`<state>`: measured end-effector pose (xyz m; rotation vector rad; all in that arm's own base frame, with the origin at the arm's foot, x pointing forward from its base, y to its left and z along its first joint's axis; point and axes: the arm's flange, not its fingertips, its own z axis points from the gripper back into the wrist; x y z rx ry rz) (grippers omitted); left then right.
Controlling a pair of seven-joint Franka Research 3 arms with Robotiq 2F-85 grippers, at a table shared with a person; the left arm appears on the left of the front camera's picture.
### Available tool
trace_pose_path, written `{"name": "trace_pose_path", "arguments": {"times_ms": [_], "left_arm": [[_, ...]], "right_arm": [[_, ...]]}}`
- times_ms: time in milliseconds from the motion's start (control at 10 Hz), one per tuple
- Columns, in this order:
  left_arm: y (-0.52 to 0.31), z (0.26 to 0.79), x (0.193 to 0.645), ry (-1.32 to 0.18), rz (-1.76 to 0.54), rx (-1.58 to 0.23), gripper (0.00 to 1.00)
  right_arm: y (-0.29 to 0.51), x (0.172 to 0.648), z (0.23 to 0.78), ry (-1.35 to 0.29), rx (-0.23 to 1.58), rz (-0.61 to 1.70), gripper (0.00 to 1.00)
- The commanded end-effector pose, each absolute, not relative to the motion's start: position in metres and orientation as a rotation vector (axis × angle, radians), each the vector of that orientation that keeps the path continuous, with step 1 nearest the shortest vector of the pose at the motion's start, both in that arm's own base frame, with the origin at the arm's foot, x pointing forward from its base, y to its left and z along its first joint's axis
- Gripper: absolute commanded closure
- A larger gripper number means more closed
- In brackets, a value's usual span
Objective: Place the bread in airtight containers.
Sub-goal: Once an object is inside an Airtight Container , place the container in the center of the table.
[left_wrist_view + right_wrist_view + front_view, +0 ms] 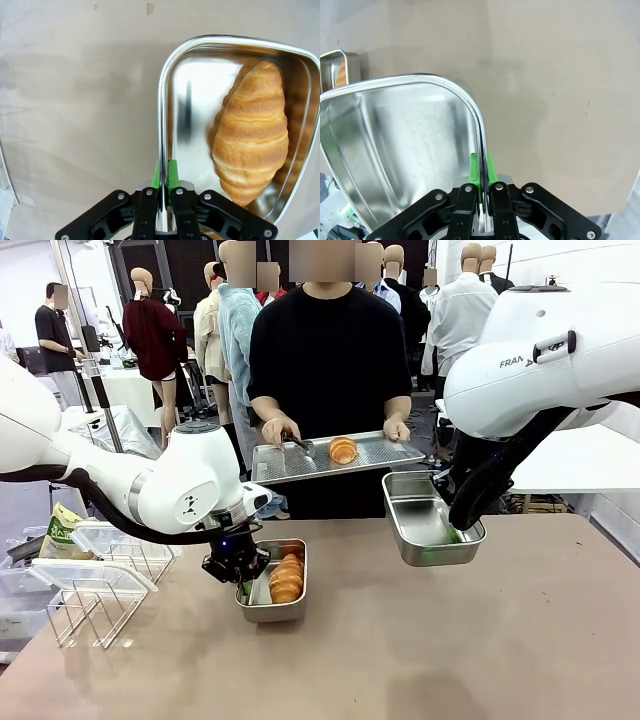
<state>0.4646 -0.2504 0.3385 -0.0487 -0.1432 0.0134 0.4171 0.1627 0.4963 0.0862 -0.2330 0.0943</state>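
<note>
I judge the task partway done. Low over the counter [520, 640], at lower centre of the front view, one tin [262, 608] already holds bread [286, 580]. My left claw [235, 575] is clamped on its rim. My right claw [455, 532] is pinched on the rim of the second tin [425, 525], which is empty, tilted and raised at centre right. The person's tray [380, 452], upper centre, carries one roll [343, 450] yet to go. Both tins are uncovered. The bread is glossy, golden-brown and ridged, tapering at the ends.

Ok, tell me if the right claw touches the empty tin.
Touching. Right wrist view: the right claw clamps the empty tin by its rim between its green pads.
</note>
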Motion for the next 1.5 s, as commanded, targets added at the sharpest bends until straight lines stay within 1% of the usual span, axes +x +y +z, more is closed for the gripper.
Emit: {"name": "trace_pose_path", "arguments": {"times_ms": [0,100,500,600,1200,1400], "left_arm": [[-0.252,0.332,0.469,-0.13,0.01,-0.042,1.0],[-0.251,0.331,0.47,-0.125,0.014,-0.049,0.91],[-0.248,0.331,0.47,-0.123,0.029,-0.039,0.14],[-0.248,0.331,0.469,-0.126,0.03,-0.037,0.0],[-0.245,0.336,0.469,-0.124,0.034,-0.041,0.0],[-0.244,0.353,0.459,-0.109,0.046,-0.055,0.0]], "right_arm": [[0.163,0.417,0.5,-0.238,0.091,0.095,1.0],[0.163,0.417,0.5,-0.238,0.091,0.095,1.0],[0.163,0.417,0.5,-0.238,0.091,0.095,1.0],[0.163,0.417,0.5,-0.238,0.091,0.095,1.0],[0.163,0.417,0.5,-0.238,0.091,0.095,1.0],[0.163,0.417,0.5,-0.238,0.091,0.095,1.0]]}}
